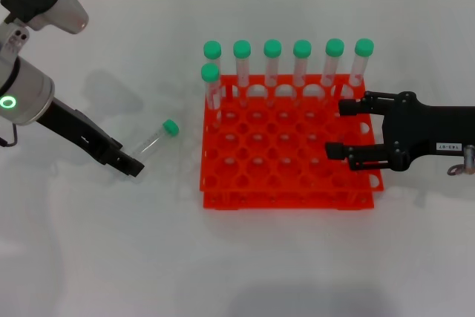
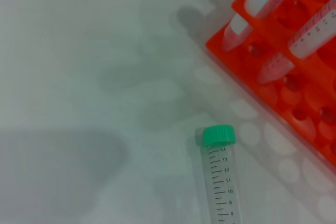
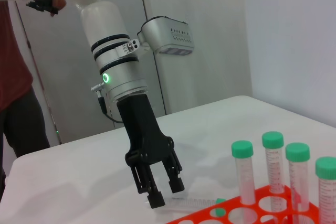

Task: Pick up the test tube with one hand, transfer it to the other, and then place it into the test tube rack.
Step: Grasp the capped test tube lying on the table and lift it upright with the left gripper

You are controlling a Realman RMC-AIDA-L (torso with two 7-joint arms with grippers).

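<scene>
1 orange rack, 7 green-cap tubes upright in it, 1 loose tube, 2 grippers.

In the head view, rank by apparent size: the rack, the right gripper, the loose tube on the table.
1. test tube rack
2. right gripper, open over the rack's right edge
3. test tube, lying by the left gripper
</scene>
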